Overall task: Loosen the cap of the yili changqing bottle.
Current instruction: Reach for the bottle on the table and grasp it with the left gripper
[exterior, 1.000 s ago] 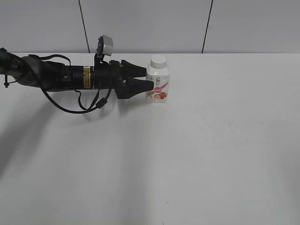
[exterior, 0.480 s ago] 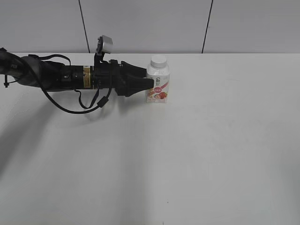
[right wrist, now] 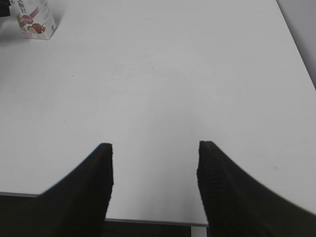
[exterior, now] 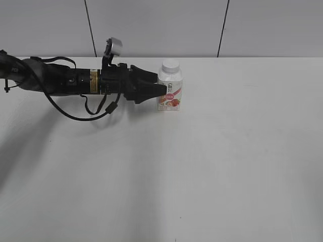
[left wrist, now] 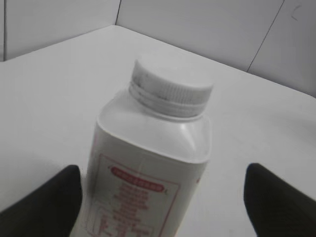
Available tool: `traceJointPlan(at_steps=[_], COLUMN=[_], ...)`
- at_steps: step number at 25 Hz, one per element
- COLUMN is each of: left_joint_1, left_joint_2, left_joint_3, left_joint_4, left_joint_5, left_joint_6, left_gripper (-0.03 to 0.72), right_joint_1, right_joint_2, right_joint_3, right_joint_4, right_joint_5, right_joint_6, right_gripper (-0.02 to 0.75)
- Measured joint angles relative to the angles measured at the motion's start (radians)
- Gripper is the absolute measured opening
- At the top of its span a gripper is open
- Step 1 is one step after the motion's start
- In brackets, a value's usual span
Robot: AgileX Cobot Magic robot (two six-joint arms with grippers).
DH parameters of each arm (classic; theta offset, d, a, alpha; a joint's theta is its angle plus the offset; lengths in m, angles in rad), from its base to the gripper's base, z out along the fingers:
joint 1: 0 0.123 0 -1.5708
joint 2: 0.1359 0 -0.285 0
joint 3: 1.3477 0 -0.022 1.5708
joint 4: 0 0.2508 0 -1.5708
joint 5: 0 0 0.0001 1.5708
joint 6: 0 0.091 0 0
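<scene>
I count one bottle (exterior: 170,91) standing on the one white table (exterior: 212,161), and one white cap (exterior: 170,65) on its neck. I see two grippers: the left gripper (exterior: 160,91) by the bottle, and the right gripper (right wrist: 154,163), which only my right wrist camera shows.

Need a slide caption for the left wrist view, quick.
Capped Yili Changqing bottle standing upright between the left gripper's open fingers, white cap on.

Your left arm (exterior: 55,80) is black and tubular with a brass-coloured band, looping black cables, a grey camera block on top, and tapered black pincer fingers (exterior: 151,89).
</scene>
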Motion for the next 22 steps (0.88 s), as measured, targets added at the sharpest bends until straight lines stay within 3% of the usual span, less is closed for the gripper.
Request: traceJointPlan(at_steps=[6,22], left_joint_1=[-0.02,-0.024], left_joint_2=[0.002,0.002], left_joint_3=[-0.058,-0.062], left_joint_4=[0.0,0.032], left_joint_5=[-0.001,-0.001], left_joint_6=[-0.025,-0.059], left_gripper=[0.602,0.59], right_joint_1=[0.0,0.0], right_joint_2=[0.0,0.0], right_joint_3=[0.0,0.0], right_joint_4=[0.0,0.0], right_joint_5=[0.0,0.0], right_joint_6=[0.0,0.0], right_gripper=[0.439,0.439])
